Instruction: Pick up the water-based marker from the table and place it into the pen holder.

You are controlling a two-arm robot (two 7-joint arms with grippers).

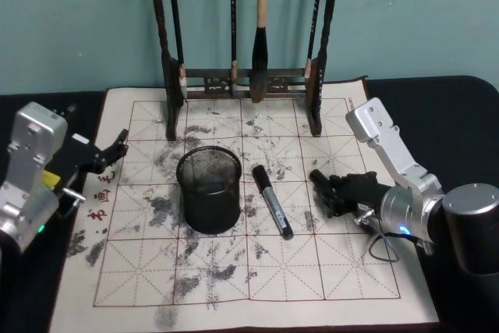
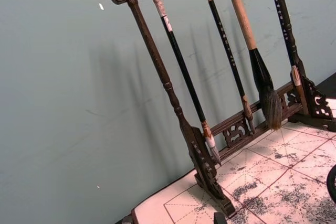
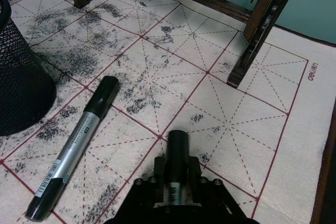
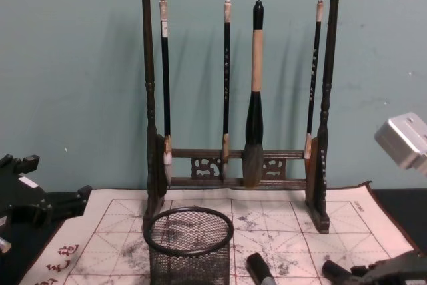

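A marker (image 1: 271, 200) with a black cap and silver barrel lies flat on the cream mat of the table (image 1: 460, 107), just right of the black mesh pen holder (image 1: 208, 189). The same marker (image 3: 79, 145) shows in the right wrist view beside the pen holder (image 3: 21, 82). My right gripper (image 1: 331, 189) rests low on the mat a little right of it. It is shut on a second marker (image 3: 177, 148) of the same look, whose black end sticks out forward. My left gripper (image 1: 117, 146) hovers open at the mat's left edge, holding nothing.
A tall dark wooden brush rack (image 1: 242, 79) with several hanging brushes stands at the back of the mat, behind the pen holder. In the chest view the rack (image 4: 233, 165) rises behind the pen holder (image 4: 190, 245). A teal wall lies behind it.
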